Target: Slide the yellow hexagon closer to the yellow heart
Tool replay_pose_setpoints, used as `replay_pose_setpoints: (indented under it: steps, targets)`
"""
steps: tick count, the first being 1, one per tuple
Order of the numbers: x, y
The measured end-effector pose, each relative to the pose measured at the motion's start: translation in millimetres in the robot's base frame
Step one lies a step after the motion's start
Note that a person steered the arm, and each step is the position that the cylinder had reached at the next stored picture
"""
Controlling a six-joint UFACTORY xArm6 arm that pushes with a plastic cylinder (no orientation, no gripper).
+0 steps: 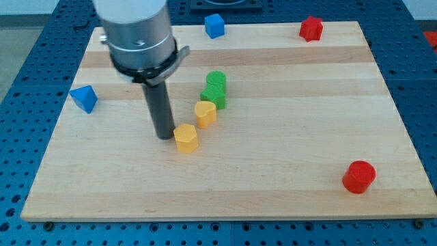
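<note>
Camera view, single frame: wooden board (287,171) on a blue perforated bench (20,41), pale planks running left to right across the view.

Arm: grey cylindrical body (136,31) at the view's upper left, ending in a straight dark rod. No gripper is fitted, so there are no jaws to be wide, narrow or holding anything. My tip (165,136) rests on the board just to the left of the yellow hexagon (186,138); it sits so close that contact cannot be told.

Task items: yellow hexagon, left of the board's centre, standing flat. Yellow heart (205,113), just above and to the right of the hexagon, near it with a narrow strip of board showing between the two.

Other blocks:
- green block (216,81), rounded, and a second green block (213,96) directly below it, the pair touching; the lower one sits close against the upper right of the yellow heart
- blue triangular block (84,98), near the board's left edge
- blue cube (214,25), at the top edge, just right of the arm body
- red block (311,29), top right, exact shape unclear
- red block (359,176), roughly cylindrical, bottom right, well apart from everything else
</note>
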State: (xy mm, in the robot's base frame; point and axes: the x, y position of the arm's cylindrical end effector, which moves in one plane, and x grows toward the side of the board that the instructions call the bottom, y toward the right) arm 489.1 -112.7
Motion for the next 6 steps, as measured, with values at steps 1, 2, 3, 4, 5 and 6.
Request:
replay_pose_setpoints:
  steps: [1,2,3,4,5,6]
  targets:
    - [24,-26]
    - [41,-30]
    - [40,-23]
    - [34,-6]
    - [31,11]
    - [31,24]
